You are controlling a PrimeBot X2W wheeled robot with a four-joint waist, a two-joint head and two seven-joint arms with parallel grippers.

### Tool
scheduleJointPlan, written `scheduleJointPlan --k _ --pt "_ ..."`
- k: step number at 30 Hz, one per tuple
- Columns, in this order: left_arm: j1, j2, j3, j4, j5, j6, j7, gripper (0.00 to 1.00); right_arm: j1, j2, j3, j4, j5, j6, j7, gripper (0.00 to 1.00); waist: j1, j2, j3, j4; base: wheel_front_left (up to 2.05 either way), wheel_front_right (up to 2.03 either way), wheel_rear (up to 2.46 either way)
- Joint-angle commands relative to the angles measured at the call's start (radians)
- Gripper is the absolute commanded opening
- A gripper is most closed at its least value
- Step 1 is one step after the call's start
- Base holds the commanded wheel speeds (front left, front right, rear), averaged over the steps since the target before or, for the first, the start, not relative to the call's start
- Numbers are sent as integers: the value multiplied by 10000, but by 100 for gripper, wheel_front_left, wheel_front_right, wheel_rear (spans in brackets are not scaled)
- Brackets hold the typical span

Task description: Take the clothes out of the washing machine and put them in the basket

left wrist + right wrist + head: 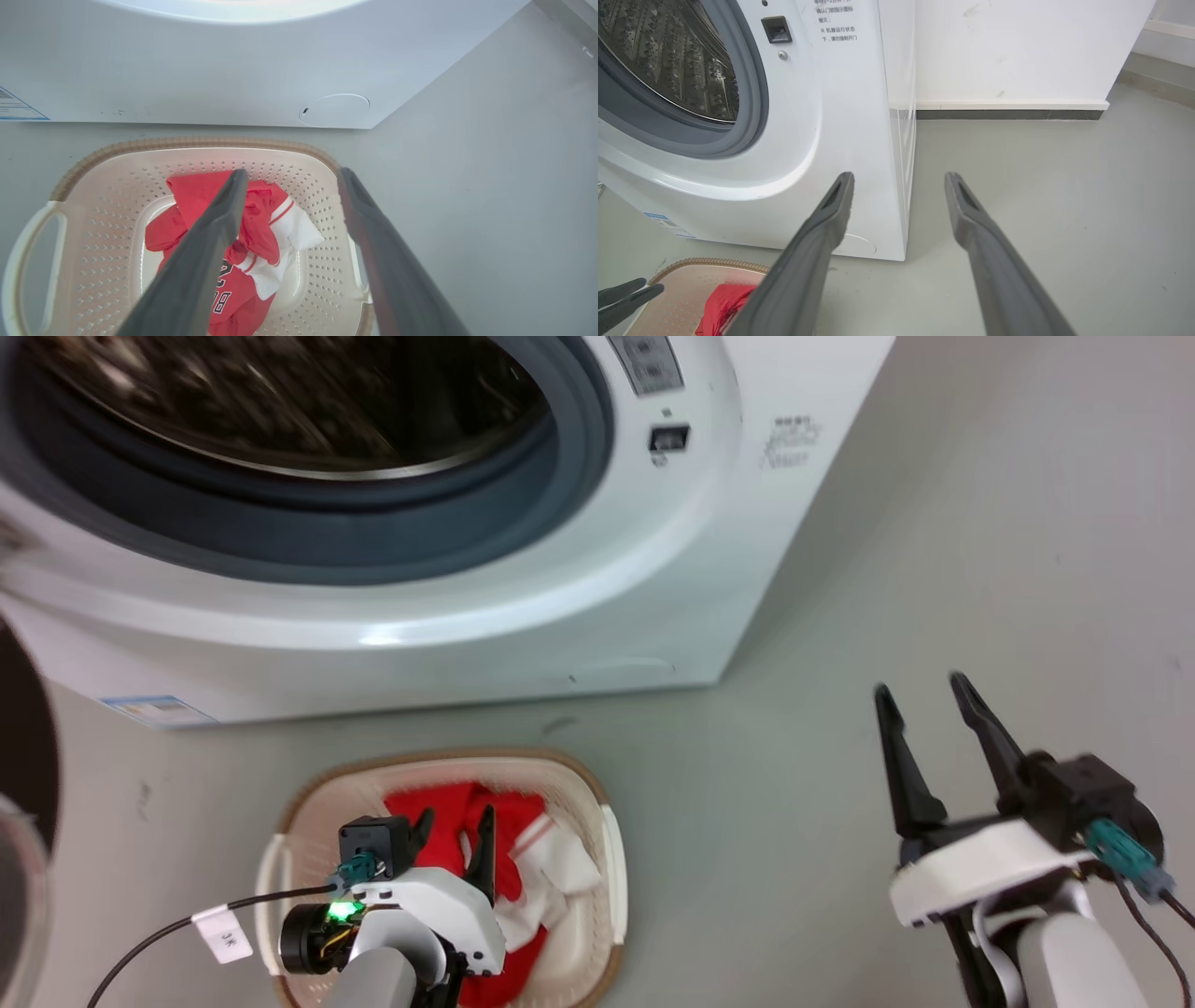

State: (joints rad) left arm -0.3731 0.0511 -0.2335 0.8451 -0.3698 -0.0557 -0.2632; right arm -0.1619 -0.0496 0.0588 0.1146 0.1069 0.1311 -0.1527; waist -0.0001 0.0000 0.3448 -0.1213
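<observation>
Clothes (261,228) in the basket (93,210), directly below the empty left hand (293,172), fingers (215,224) wide apart.

Washing machine (709,541): white casing, grey door ring (569,476), steel drum (668,56) dotted with perforations. Basket (93,210): cream, hole-dotted walls, brown woven-look rim; inside, red jersey (196,196) with black numerals, white garment (299,233) with red stripes at its 3 o'clock. Floor (934,569) pale grey-green
</observation>
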Motion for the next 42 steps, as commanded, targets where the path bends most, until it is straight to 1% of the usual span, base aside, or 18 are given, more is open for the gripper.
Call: scheduleJointPlan --k 1,5,11,12,18,23,31,42 --pt "265 -12 55 -349 -2 115 -22 100 274 -13 -145 -125 -20 -7 63 100 1 0 -935 599 0 0 0" --pt "725 -12 339 -1603 313 352 -21 100 736 -8 -383 -418 -115 -7 225 100 1 0 -1553 829 0 0 0" --pt "1316 -11 901 -3539 1013 579 -21 100 1258 -8 -409 -882 -299 -7 518 100 1 0 -2335 971 0 0 0" --pt "1557 -13 1047 -4172 1221 589 -21 100 1424 -8 -431 -996 -308 -7 585 100 1 0 -2567 1008 0 0 0" --pt "2269 79 1343 -5606 1759 619 -23 100 1847 -8 -476 -1286 -373 -5 813 100 1 0 -3082 1072 0 0 0" --pt "2790 228 1295 -6399 2128 687 -21 100 2064 -8 -513 -1492 -404 -7 962 100 1 0 -3278 1049 0 0 0" --pt "3215 365 1280 -7120 2189 818 139 100 2205 -8 -547 -1642 -351 -5 999 100 1 0 -3310 1063 0 0 0" --pt "3363 502 1315 -7395 2085 1001 435 100 2171 -8 -480 -1577 -246 -7 975 100 1 0 -3282 1013 0 0 0"
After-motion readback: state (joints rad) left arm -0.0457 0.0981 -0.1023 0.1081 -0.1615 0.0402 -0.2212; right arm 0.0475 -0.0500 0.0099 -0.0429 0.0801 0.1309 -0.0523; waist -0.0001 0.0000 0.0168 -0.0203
